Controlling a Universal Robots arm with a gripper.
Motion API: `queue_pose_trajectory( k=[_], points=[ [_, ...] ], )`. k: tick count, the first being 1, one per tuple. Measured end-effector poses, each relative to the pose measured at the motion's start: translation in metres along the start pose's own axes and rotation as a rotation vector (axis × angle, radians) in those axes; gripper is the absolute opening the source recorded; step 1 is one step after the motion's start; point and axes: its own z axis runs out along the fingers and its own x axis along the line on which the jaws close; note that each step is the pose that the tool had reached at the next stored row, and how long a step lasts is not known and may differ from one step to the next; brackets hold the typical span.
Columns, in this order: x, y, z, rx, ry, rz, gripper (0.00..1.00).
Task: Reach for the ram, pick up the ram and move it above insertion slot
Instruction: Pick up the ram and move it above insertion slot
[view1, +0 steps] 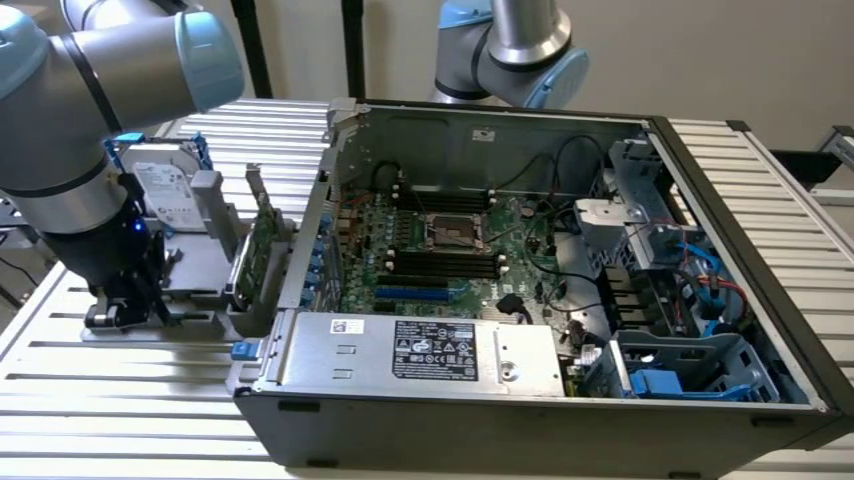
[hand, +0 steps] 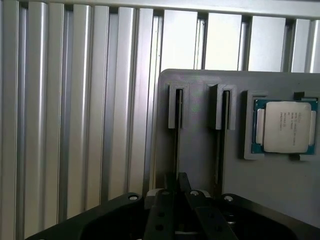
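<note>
Wrist view first: we see the claw (hand: 177, 184) low at the grey holder (hand: 200, 145), its fingertips pressed almost together. The ram shows as a thin dark strip standing on edge in one of the holder's two slots, with a processor chip (hand: 283, 126) seated beside the other slot. In the exterior view we have the claw (view1: 127, 310) low on the desk (view1: 134, 410), to the exterior view's left of the open computer case (view1: 400, 425).
</note>
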Motion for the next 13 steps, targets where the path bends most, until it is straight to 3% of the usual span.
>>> queue_pose_trajectory(
  k=[5,13],
  points=[
    [0.000,0.0002,-0.0095,-0.0008,-0.0002,0.000,0.14],
    [0.000,0.0002,-0.0445,-0.0015,-0.0003,0.000,0.14]
  ],
)
